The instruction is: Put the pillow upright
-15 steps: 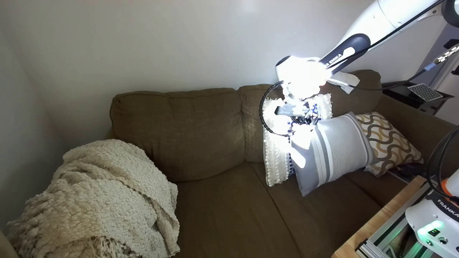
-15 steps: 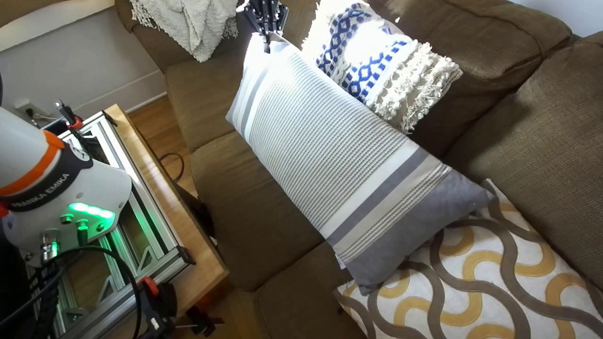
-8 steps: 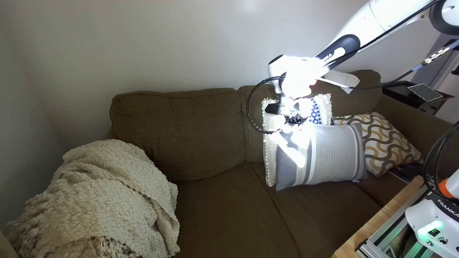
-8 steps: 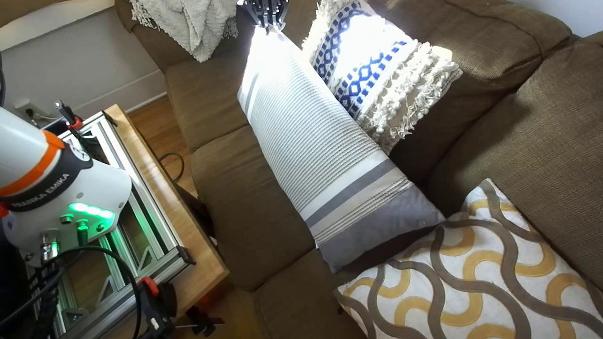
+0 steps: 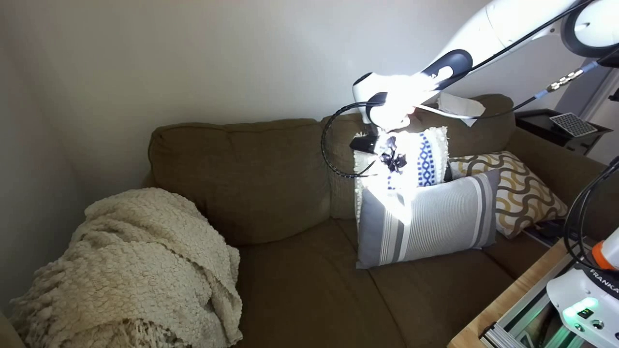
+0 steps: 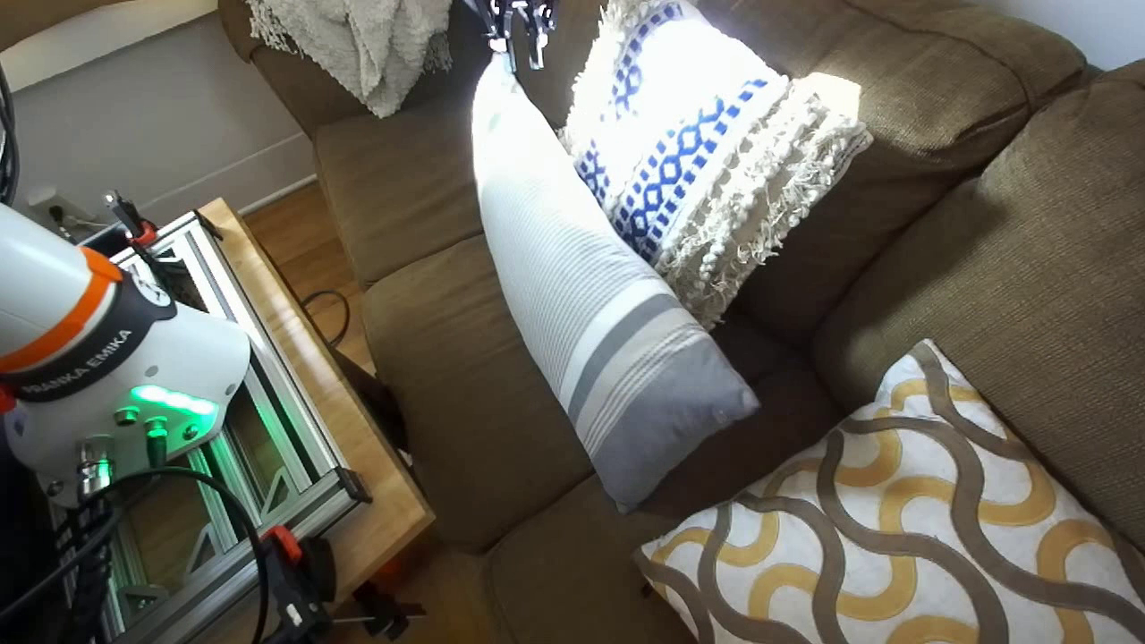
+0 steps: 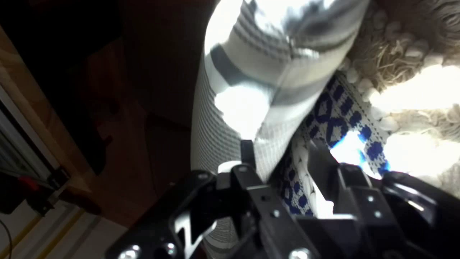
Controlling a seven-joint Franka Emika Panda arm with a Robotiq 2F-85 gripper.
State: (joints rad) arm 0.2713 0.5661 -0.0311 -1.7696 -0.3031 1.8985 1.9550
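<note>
One square cream-white woven pillow with navy-blue patterned bands (image 6: 702, 148) leans upright against the brown fabric sofa's backrest (image 5: 242, 179). Just in front, one oblong grey-and-white striped pillow (image 6: 577, 277) stands on its long edge, hiding the navy-banded one's lower part in an exterior view. At one end of the striped pillow's top, the single black gripper (image 7: 282, 151) is unclenched, two fingers parted; glare leaves it unclear whether either touches fabric. Near the other end lies one white pillow with ochre-and-brown waves (image 6: 903, 510); well apart, one cream nubbly blanket (image 5: 140, 261).
</note>
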